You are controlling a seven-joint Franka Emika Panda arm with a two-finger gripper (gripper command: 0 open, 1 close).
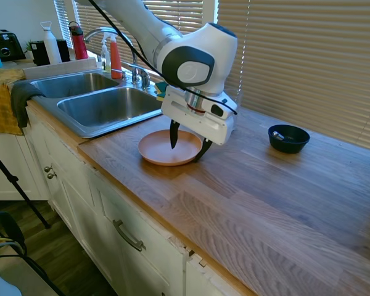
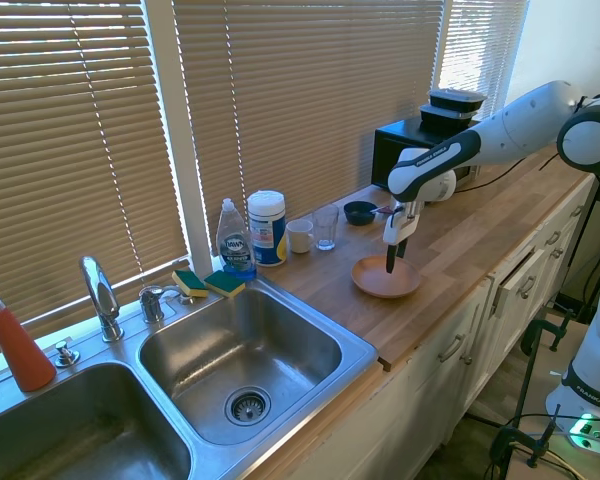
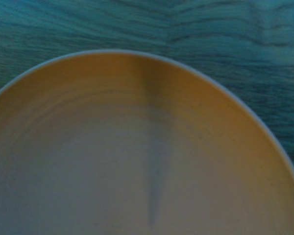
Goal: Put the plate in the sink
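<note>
The round matte salmon-orange plate looks rigid, light, possibly breakable — best pinched at its low rim, which the spread gripper straddles.

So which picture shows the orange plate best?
The first exterior view: the plate is near, whole and sharp on the counter beside the sink, with the end effector straddling its right rim. The second exterior view shows the plate small and far off. The wrist view shows the plate only in part, blurred.
</note>
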